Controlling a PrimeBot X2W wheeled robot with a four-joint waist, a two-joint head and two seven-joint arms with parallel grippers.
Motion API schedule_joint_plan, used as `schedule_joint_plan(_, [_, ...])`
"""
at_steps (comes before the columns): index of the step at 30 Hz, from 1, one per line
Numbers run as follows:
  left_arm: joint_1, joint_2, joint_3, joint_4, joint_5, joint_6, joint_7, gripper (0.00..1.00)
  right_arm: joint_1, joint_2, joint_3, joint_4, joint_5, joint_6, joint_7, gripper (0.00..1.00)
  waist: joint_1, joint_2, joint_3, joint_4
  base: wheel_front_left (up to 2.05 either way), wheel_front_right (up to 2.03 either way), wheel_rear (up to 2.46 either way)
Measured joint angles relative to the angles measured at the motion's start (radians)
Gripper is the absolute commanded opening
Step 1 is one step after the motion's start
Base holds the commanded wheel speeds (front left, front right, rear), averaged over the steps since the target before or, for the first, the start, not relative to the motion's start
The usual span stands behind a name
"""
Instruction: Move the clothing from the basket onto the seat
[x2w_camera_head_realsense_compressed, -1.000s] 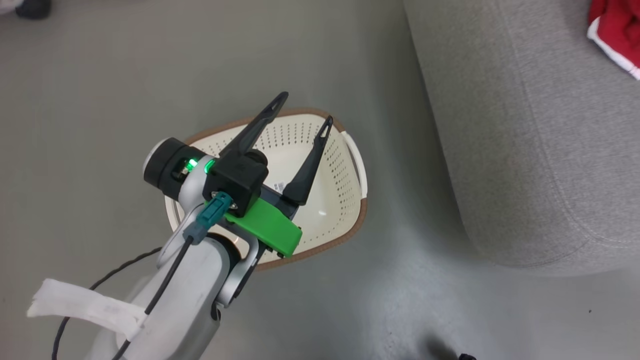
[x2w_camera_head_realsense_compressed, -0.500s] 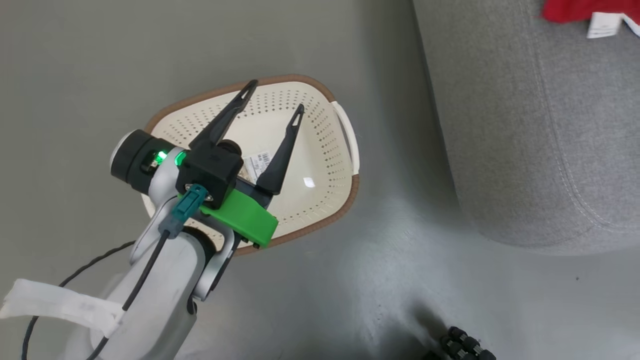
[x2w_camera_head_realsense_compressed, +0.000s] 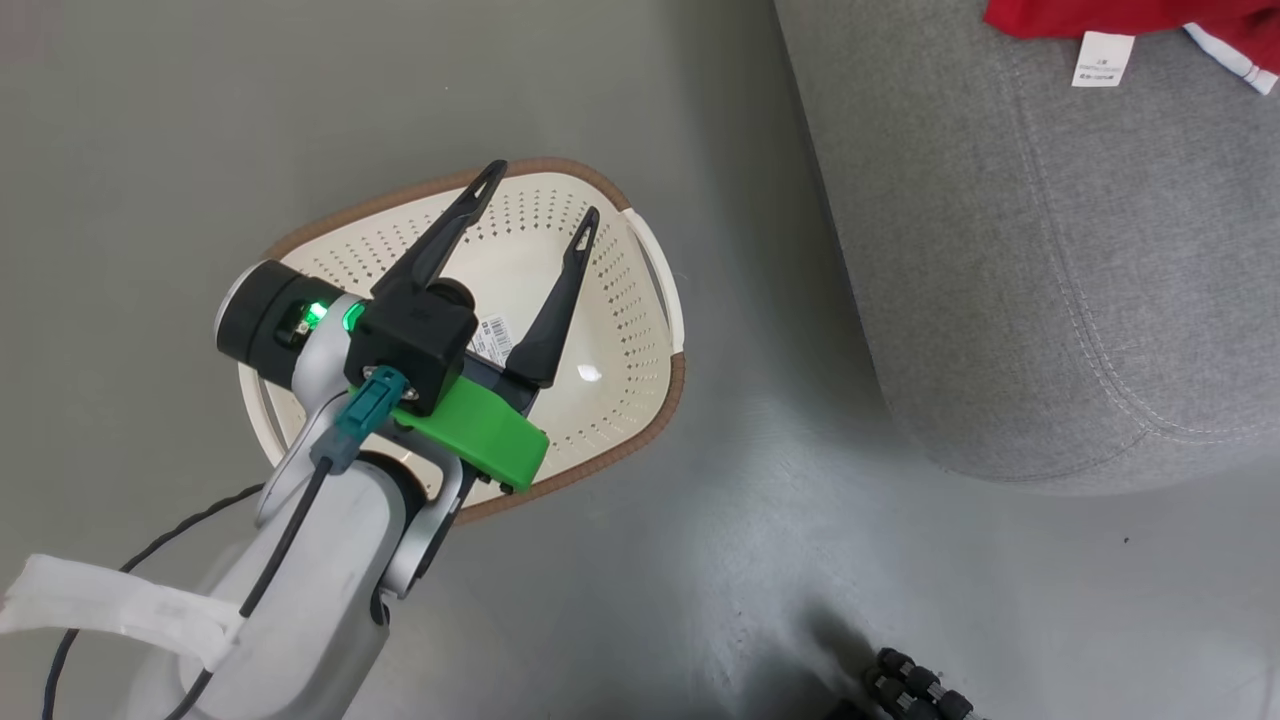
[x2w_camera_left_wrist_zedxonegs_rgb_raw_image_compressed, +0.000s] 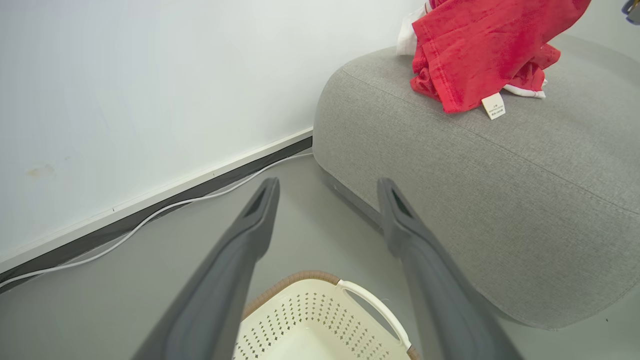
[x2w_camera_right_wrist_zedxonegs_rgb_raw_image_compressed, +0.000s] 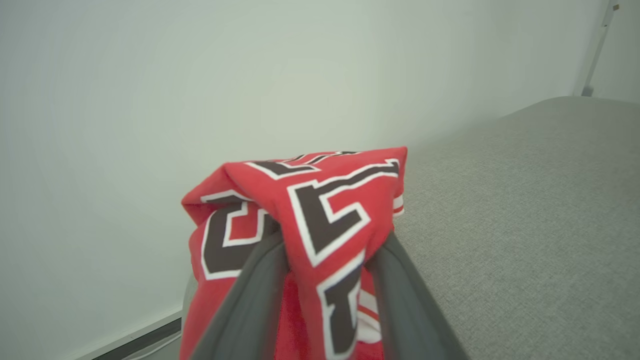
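Observation:
The cream basket (x2w_camera_head_realsense_compressed: 620, 455) with its brown rim stands on the grey floor, and its bottom shows a label sticker (x2w_camera_head_realsense_compressed: 495, 338). My left gripper (x2w_camera_head_realsense_compressed: 543, 193) hovers over it, open, with nothing between its fingers; the left wrist view has the left gripper (x2w_camera_left_wrist_zedxonegs_rgb_raw_image_compressed: 327, 184) above the basket (x2w_camera_left_wrist_zedxonegs_rgb_raw_image_compressed: 320, 310). The clothing (x2w_camera_head_realsense_compressed: 1100, 15) is red with a white tag and lies on the grey seat (x2w_camera_head_realsense_compressed: 1000, 250). It also hangs above the seat (x2w_camera_left_wrist_zedxonegs_rgb_raw_image_compressed: 500, 175) as red clothing (x2w_camera_left_wrist_zedxonegs_rgb_raw_image_compressed: 475, 45). Lettered red clothing (x2w_camera_right_wrist_zedxonegs_rgb_raw_image_compressed: 320, 200) drapes over my right gripper (x2w_camera_right_wrist_zedxonegs_rgb_raw_image_compressed: 327, 235), hiding its tips above the seat (x2w_camera_right_wrist_zedxonegs_rgb_raw_image_compressed: 525, 200).
A white wall with a dark baseboard and a white cable (x2w_camera_left_wrist_zedxonegs_rgb_raw_image_compressed: 150, 215) runs behind the basket. A dark ribbed object (x2w_camera_head_realsense_compressed: 920, 690) sits on the floor at the bottom edge. Open floor lies between basket and seat.
The head camera has shifted, so more of the red clothing and its white tag show at the top right. My left gripper stays open over the basket.

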Motion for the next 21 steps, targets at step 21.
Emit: schedule_joint_plan(21, [0.092, -0.025, 0.015, 0.076, -0.069, 0.001, -0.09, 1.0, 0.345, 0.083, -0.125, -0.202, -0.134, 0.057, 0.0, 1.0, -0.0001, 0.0, -0.16, -0.021, 0.0, 0.0, 0.0])
